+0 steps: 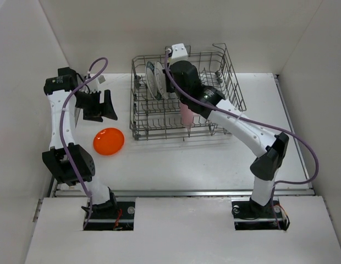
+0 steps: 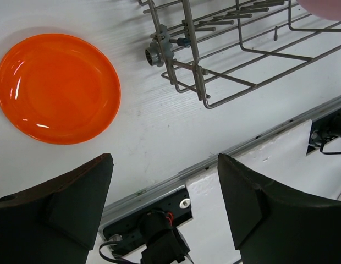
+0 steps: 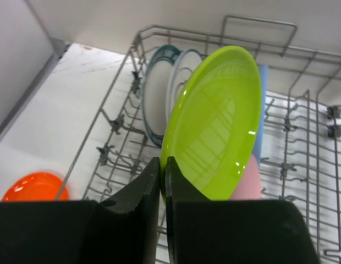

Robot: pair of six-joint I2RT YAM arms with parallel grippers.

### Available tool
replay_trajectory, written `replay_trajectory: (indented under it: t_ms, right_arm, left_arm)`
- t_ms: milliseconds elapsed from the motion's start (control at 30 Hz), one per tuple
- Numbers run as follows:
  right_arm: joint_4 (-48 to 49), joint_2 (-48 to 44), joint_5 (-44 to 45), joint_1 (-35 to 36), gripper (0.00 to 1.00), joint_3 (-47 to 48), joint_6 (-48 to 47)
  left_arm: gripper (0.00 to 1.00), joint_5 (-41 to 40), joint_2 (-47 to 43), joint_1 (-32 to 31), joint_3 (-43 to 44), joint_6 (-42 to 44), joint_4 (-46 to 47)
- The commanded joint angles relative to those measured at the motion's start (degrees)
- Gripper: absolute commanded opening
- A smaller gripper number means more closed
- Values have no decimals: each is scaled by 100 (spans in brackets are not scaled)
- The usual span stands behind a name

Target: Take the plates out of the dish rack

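The grey wire dish rack (image 1: 231,99) stands at the back middle of the table. My right gripper (image 3: 162,162) is above it, shut on the lower rim of the lime-green plate (image 3: 214,126), which is upright. Behind it stand white plates with teal rims (image 3: 154,93), a light blue plate (image 3: 261,121) and a pink plate (image 3: 250,181). The orange plate (image 1: 109,141) lies flat on the table left of the rack. My left gripper (image 2: 165,165) is open and empty, hovering above the table beside the orange plate (image 2: 58,88).
White walls close in the table on the left, back and right. A metal rail (image 1: 181,192) runs along the table's near edge. The rack's corner wheel (image 2: 154,54) is near my left gripper.
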Motion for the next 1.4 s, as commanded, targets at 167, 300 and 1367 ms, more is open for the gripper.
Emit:
replay_trajectory:
  t_ms: [167,300,1367]
  right_arm:
    - [965,-365,-289,1122,0,-801,-2118]
    - [1730,-656,254,1781,0,-1909,-3324]
    - [3902,-42,1943,2792,0,-3071,-5742]
  left_arm:
    - [79,992,-233,24,531,-35,-193]
    - [84,1326,-233,242,664,-139,79]
    - [86,1582,75,-459,558,202,-377]
